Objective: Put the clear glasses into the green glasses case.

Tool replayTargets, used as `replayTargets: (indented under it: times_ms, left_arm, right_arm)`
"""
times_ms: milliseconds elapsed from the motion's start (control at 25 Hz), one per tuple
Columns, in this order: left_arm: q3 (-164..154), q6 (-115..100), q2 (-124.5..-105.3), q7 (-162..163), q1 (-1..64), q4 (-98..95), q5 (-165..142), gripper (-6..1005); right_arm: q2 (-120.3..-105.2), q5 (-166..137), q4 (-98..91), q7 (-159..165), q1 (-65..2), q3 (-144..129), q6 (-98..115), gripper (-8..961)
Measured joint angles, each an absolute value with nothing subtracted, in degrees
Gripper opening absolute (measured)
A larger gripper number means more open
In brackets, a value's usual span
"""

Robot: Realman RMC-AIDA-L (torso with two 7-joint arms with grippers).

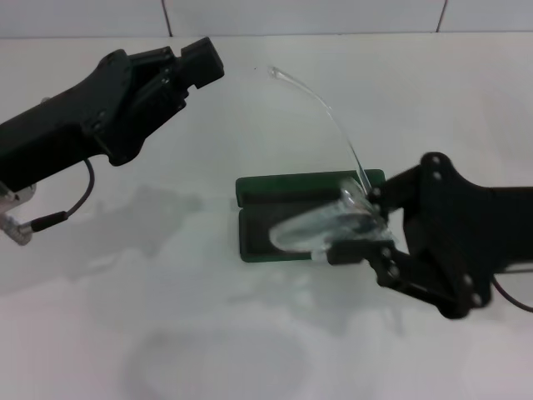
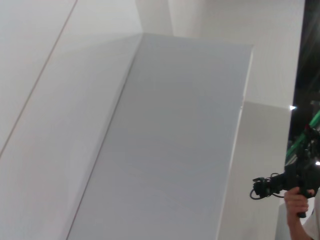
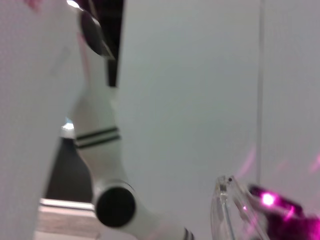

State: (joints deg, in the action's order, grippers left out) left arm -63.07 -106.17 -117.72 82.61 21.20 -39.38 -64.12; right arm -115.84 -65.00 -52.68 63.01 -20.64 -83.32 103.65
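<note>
Left arm casing: matte black, bulky and angular, narrowing to the blocky black left gripper [image 1: 187, 71].
Left arm cable: a thin black cable loops under the casing and ends in a small plug beside a silvery metal bracket.
Right arm casing: matte black, flat plates joined by linkage bars, leading to the black right gripper [image 1: 366, 229].
Right arm fasteners: small round pale screws dot the plates and pivots.
Right arm cable: a thin dark cable near its lower edge.

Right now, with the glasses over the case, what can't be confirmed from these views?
- Head view: right end effector fingers are masked by the clear glasses; grip unclear.
- Head view: the green glasses case interior is covered by the lens.
- Left wrist view: shows neither.
- Right wrist view: only a blurred glasses edge.
</note>
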Motion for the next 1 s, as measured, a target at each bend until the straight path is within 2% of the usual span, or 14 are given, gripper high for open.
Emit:
replayTargets:
  times_ms: [480, 600, 800, 1000]
  left_arm:
    - [-62.2, -105.8, -117.42, 83.2, 20.6, -39.2, -65.2, 56]
    - [-62.3, -105.8, -117.67, 83.4, 21.2, -39.2, -65.7, 57]
    - [-62.8, -105.8, -119.14, 84.1, 24.2, -39.2, -68.4, 57]
    - [-64.2, -105.8, -119.53, 84.5, 26.4, -38.8, -69.2, 58]
  right_arm:
    - [-115.84, -60.0, -53.0, 54.0, -19.4, -83.3, 116.2, 121]
    - [-115.87, -59.9, -53.0, 53.9, -19.9, -83.4, 116.3, 121]
    - [-115.97, -60.1, -52.4, 53.9, -21.6, -83.8, 115.5, 121]
    - [-116.11, -60.2, -50.5, 53.5, -23.6, -84.1, 115.3, 122]
